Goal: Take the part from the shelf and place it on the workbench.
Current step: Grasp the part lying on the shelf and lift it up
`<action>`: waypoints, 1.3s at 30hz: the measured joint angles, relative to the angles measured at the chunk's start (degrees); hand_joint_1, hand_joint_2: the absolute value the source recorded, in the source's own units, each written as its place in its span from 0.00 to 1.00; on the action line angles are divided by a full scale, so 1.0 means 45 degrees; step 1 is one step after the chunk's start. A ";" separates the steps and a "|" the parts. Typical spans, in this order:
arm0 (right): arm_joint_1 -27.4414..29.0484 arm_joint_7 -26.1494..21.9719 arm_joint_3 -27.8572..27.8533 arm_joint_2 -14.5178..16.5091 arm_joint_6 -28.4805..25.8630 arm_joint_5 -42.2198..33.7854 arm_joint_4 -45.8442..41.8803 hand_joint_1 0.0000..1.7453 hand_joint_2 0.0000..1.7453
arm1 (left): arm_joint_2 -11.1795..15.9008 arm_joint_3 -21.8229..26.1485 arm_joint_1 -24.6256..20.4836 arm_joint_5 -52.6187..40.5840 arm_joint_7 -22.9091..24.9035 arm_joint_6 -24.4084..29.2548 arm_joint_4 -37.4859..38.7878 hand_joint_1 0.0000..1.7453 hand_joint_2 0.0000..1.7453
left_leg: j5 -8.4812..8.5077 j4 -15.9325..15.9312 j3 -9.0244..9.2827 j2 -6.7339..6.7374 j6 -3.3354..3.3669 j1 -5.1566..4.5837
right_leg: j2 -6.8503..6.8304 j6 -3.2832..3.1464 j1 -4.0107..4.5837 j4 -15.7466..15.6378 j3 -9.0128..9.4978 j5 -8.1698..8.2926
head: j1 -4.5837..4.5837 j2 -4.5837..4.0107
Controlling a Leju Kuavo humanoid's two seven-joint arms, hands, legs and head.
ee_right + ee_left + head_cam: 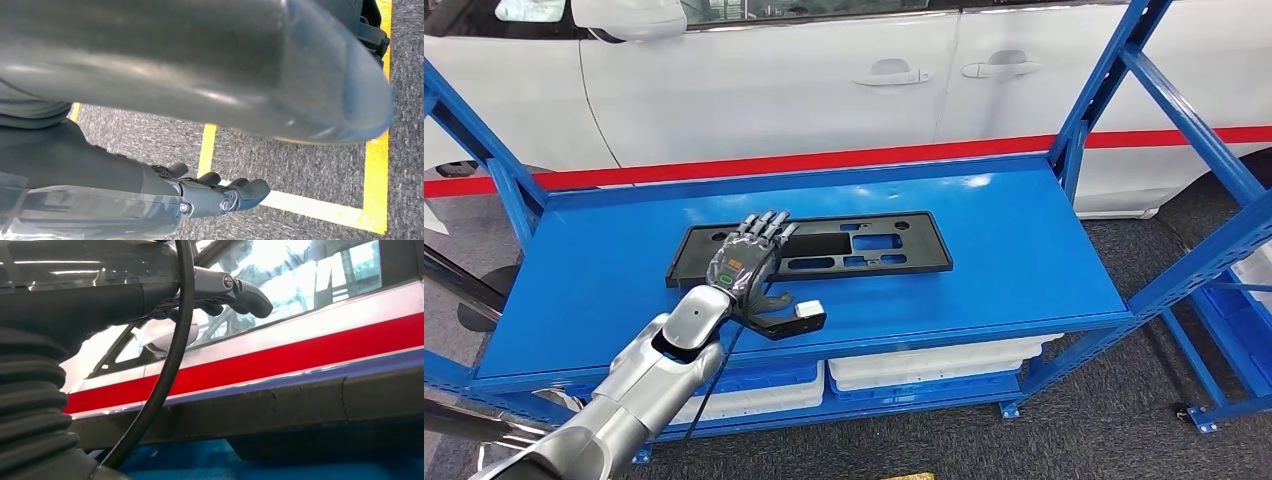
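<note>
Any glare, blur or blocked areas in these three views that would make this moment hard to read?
Head view: sharp, with ceiling-light glare on the blue shelf. Left wrist view: the window is blown out and a cable crosses the frame. Right wrist view: a blurred dark body part covers the upper half; the floor is sharp.

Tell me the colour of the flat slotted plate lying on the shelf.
Black. The flat rectangular slotted plate lies on the blue metal shelf, clearest in the head view.

Workshop bay, shelving beside parked vehicle

Blue steel rack (1159,95) with diagonal braces spans the frame; white bins (929,365) on its lower tier. White car (774,75) with red stripe fills the top, door handles upper centre. Dark grey carpet floor (1064,430) lower right; yellow floor lines (327,210) in the right wrist view.
</note>
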 joint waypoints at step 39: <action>0.0024 -0.0301 -0.0004 -0.0143 -0.0084 -0.0179 0.0000 0.00 0.00 | 0.0078 -0.0091 -0.0631 -0.0077 -0.0328 0.1120 0.2747 1.00 1.00 | 0.0001 -0.0005 0.0092 -0.0003 -0.0002 0.0001 | -0.0006 0.0007 0.0012 0.0007 0.0105 -0.0004 | 0.0000 0.0000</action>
